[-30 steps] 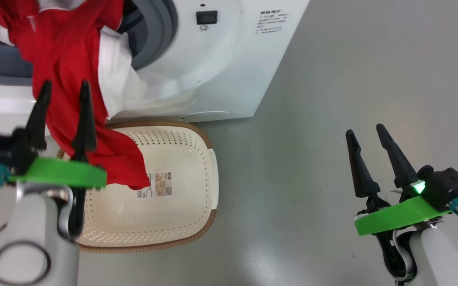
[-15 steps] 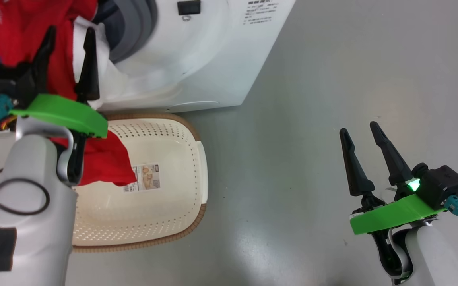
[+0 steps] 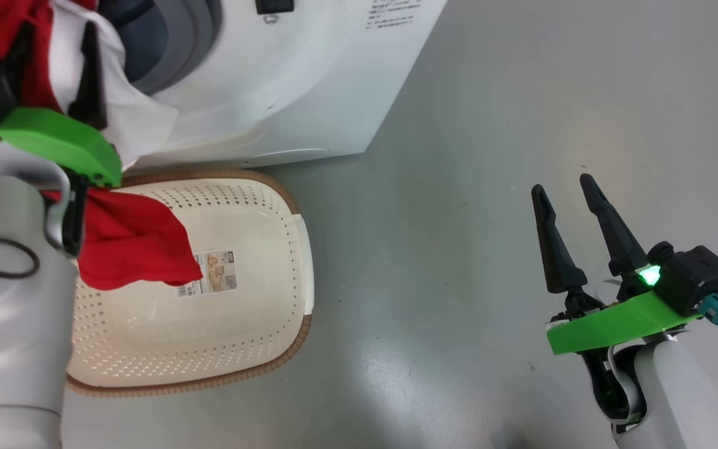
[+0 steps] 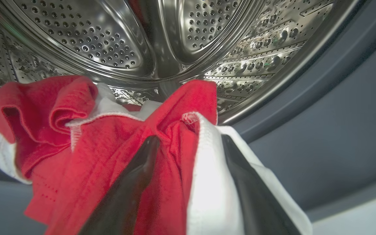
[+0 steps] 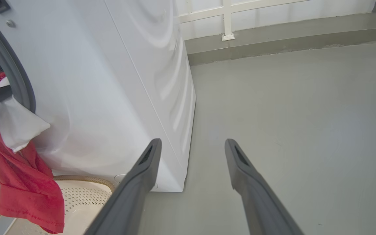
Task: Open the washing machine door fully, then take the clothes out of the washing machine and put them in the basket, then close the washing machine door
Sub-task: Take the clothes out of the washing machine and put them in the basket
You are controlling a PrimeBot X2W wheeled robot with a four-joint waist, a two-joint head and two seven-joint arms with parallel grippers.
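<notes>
Clothes [image 3: 128, 246] red-white, hanging from washer [image 3: 309, 93] mouth over basket [image 3: 259, 349]; left end effector [image 4: 189, 140] spread, straddling cloth; right end effector [image 3: 561, 185] spread, empty, above floor [image 3: 490, 125].

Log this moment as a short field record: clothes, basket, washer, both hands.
Clothes: bright red fabric garments with white trim, draped out of the drum mouth, a red tail hanging down over the basket
Basket: cream perforated plastic basket with brown rim, on the floor against the washer's front
Washer: big white front-loading washing machine, perforated steel drum exposed
Left hand: open, fingers astride the fabric at the drum mouth
Right hand: open, holding nothing, over grey floor
</notes>
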